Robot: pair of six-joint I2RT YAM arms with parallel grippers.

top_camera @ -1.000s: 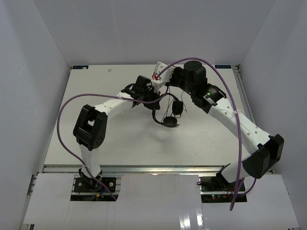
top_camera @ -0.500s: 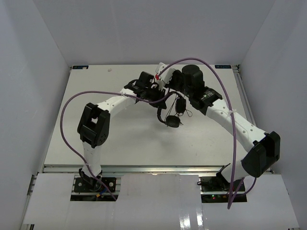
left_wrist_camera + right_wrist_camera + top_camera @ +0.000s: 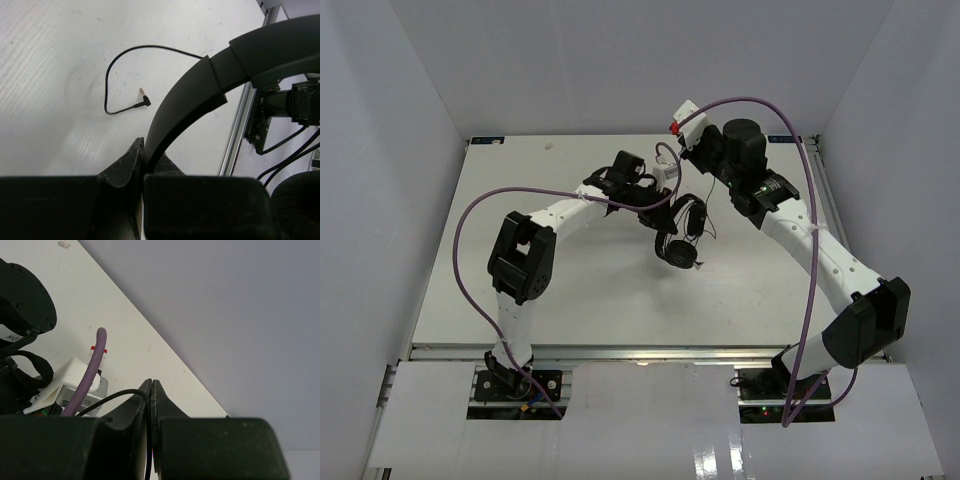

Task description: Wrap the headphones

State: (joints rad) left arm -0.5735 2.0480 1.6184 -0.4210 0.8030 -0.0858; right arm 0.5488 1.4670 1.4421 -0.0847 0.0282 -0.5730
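The black headphones (image 3: pixel 681 238) hang above the table's middle, one earcup (image 3: pixel 680 253) lowest. My left gripper (image 3: pixel 658 196) is shut on the headband (image 3: pixel 200 90), which arcs up to the right in the left wrist view, where the fingers (image 3: pixel 131 162) clamp its lower end. An earcup (image 3: pixel 300 202) shows at the lower right there. The thin cord (image 3: pixel 114 65) loops over the table and ends in a jack plug (image 3: pixel 143 93). My right gripper (image 3: pixel 706 163), behind the headphones, is shut on the cord (image 3: pixel 116 395), which runs down between its fingers (image 3: pixel 142 400).
Purple arm cables (image 3: pixel 790 180) arch over both arms. The left arm's white wrist camera box (image 3: pixel 70 382) and its purple cable (image 3: pixel 95 365) lie close left of my right gripper. The back wall (image 3: pixel 225 315) is close behind it. A metal rail (image 3: pixel 240 125) edges the table.
My right gripper has moved slightly back and right with the cord. My left gripper has shifted slightly right with the headphones.
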